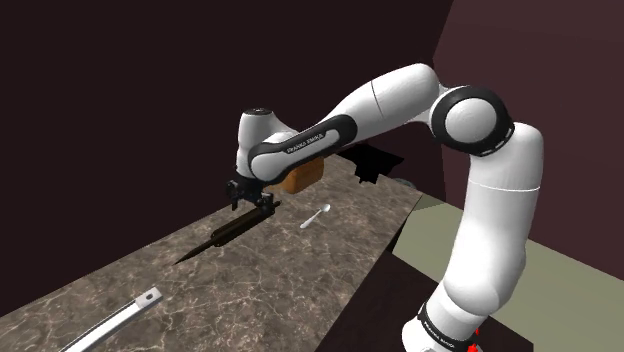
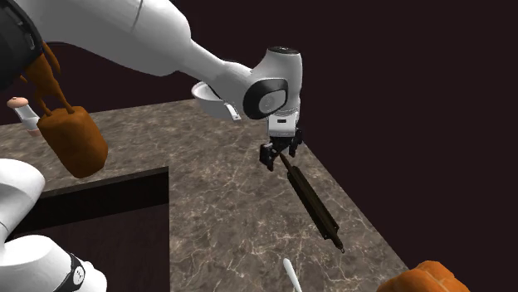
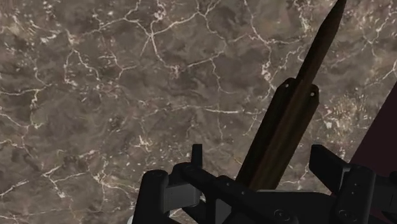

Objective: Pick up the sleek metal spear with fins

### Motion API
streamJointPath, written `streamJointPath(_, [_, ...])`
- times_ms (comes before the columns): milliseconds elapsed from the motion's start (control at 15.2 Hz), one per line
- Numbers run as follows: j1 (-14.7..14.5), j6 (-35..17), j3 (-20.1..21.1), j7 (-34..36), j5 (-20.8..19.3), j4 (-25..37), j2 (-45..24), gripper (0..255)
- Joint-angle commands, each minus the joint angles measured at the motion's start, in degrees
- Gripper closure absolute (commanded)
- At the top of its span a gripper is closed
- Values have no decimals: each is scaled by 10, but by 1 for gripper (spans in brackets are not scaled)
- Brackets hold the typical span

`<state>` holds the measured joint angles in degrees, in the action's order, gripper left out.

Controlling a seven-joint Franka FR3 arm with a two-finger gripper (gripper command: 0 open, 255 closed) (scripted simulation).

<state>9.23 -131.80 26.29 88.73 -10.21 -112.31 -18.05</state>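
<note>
- A brown bag-like holder point(image 2: 76, 143) with a looped handle shows at the second exterior view's left. Its inside cannot be seen.
- A white bowl-shaped thing point(image 2: 209, 97) stands behind the arm point(image 2: 166, 46) and is mostly covered by it (contents hidden too).
- The pale lettering point(image 1: 305, 143) on the forearm's dark band is too small to read.
- The dark, slender spear point(image 1: 225, 235) point(image 2: 314, 203) point(image 3: 286, 121) stretches along the marbled counter point(image 1: 330, 255) near its edge. Its tip points away from the gripper, and I cannot tell whether its butt end rests on the stone.
- The gripper point(image 1: 252, 205) point(image 2: 282, 158) point(image 3: 261, 159) straddles that butt end. Its fingers are partway apart, with a gap on each side in the wrist view, so nothing is clasped.
- A small white spoon point(image 1: 315, 217) lies just beyond the gripper.
- A white flat bar point(image 1: 115, 318) is cut off at the shoulder view's lower left.
- A brown lump point(image 2: 425, 279) is cut off at the second exterior view's lower right corner.
</note>
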Motion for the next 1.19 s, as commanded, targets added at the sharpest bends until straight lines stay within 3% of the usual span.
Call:
streamJointPath(0, [-13, -2, -16, 46, -17, 35, -44, 0])
streamJointPath(528, [-58, 6, -81, 177, -38, 193, -209, 0])
streamJointPath(1122, [-65, -31, -92, 183, -50, 195, -248, 0])
